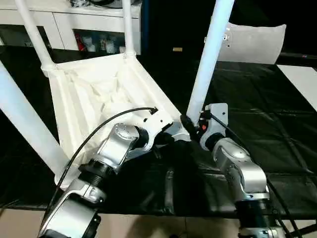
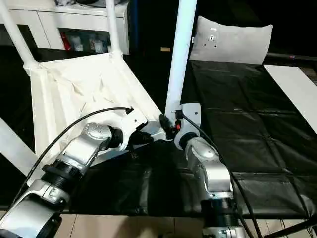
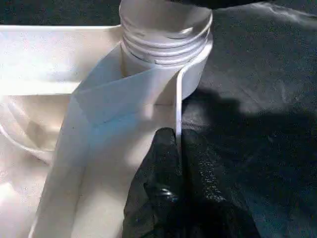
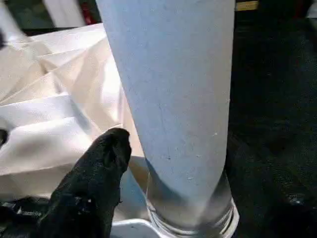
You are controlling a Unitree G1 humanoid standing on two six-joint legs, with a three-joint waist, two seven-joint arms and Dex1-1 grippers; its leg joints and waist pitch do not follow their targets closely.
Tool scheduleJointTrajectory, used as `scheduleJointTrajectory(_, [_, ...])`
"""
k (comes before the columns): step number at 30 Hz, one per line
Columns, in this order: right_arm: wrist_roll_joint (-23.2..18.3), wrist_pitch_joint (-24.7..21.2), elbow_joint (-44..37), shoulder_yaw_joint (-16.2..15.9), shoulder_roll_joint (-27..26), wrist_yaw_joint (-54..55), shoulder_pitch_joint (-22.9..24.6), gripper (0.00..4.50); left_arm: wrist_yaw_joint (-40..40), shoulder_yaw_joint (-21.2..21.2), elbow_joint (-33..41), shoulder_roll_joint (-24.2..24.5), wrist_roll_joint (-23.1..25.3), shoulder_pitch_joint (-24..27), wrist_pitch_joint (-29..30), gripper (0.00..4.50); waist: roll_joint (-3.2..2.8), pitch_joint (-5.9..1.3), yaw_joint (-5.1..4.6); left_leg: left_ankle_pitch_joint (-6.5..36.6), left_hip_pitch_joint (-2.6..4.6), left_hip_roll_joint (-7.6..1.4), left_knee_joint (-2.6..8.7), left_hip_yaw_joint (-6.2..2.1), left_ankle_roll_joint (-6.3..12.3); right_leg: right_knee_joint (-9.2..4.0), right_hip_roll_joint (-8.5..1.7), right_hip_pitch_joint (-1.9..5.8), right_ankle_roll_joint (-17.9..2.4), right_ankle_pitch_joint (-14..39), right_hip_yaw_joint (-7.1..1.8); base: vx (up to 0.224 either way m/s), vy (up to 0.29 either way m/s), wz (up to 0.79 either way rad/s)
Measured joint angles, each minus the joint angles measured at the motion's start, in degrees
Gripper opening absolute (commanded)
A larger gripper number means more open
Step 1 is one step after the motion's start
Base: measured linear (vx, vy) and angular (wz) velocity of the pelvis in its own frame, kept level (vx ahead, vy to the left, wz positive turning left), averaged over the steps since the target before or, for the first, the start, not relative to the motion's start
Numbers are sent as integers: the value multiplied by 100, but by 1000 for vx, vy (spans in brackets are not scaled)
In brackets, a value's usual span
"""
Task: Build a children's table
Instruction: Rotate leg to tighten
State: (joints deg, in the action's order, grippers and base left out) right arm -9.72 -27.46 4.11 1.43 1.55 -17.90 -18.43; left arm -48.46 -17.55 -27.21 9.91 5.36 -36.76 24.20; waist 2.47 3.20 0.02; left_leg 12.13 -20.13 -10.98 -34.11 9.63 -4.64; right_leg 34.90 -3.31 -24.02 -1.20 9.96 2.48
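The table top [image 1: 104,94] lies upside down on the worktop [image 1: 257,144], which is draped in black sheeting, its ribbed, cross-braced underside facing up like a shallow tray with nothing loose in it. Its corner sockets act as the holders here. The two far sockets each carry an upright leg: the far-left leg [image 1: 33,34] and the far-right leg [image 1: 128,27]. The near-right socket [image 3: 171,54] holds a third leg [image 1: 208,59], whose threaded end sits in the collar; a few thread rings still show above the rim, so it may not be fully seated. A fourth leg [image 1: 27,124] runs along the near-left side, its foot hidden from view.

The left gripper [image 3: 166,173] is clenched on the thin rim wall of the table top just beside the near-right socket. The right gripper [image 1: 190,126] sits at the base of the third leg; one black finger [image 4: 94,183] lies just beside the tube, and I cannot tell whether it is clasping the leg or released.

To the right of the table top the black sheeting lies open toward a flat white board [image 1: 302,82] at the right edge. A white-grey cushion [image 1: 255,42] stands behind the third leg, and a white cabinet [image 1: 74,22] runs along the back.
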Motion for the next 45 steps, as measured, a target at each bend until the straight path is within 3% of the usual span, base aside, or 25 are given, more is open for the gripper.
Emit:
scheduleJointTrajectory(8, [-279,201,-176,-249,1042,-1529,91,410,-859,-144,127,592,-80,230,-773,0,-3,2,62,5,4,0,-3,0,-17,4,0,6,-1,-3,0,0,0,0])
scheduleJointTrajectory(16, [-798,578,-149,-458,2045,-3667,108,410,-2162,-423,98,1344,-198,275,-1810,0,7,4,305,-3,4,0,-14,6,-2,5,-3,6,0,-3,5,0,0,0])
scheduleJointTrajectory(20, [-989,681,-80,-645,2511,-4645,85,410,-2705,-523,60,1525,-252,268,-2170,0,34,3,356,-7,5,1,-28,8,19,5,-9,9,0,-3,5,0,0,0])
scheduleJointTrajectory(27, [-1088,697,101,-959,2768,-5520,49,338,-3151,-687,-34,1656,-288,219,-2561,0,55,1,372,3,5,0,-34,5,3,10,-10,22,0,-3,7,0,0,0])
scheduleJointTrajectory(34, [-911,950,406,-1232,2849,-5849,-38,282,-3403,-761,-87,1651,-297,163,-2733,0,56,1,376,2,2,0,-36,6,4,12,-11,25,-1,-4,9,0,0,0])
scheduleJointTrajectory(45, [-927,919,521,-1270,2836,-5871,-138,204,-3448,-765,-178,1650,-298,120,-2813,0,59,0,372,0,3,-2,-36,7,5,14,-10,26,-1,-4,11,0,0,0])
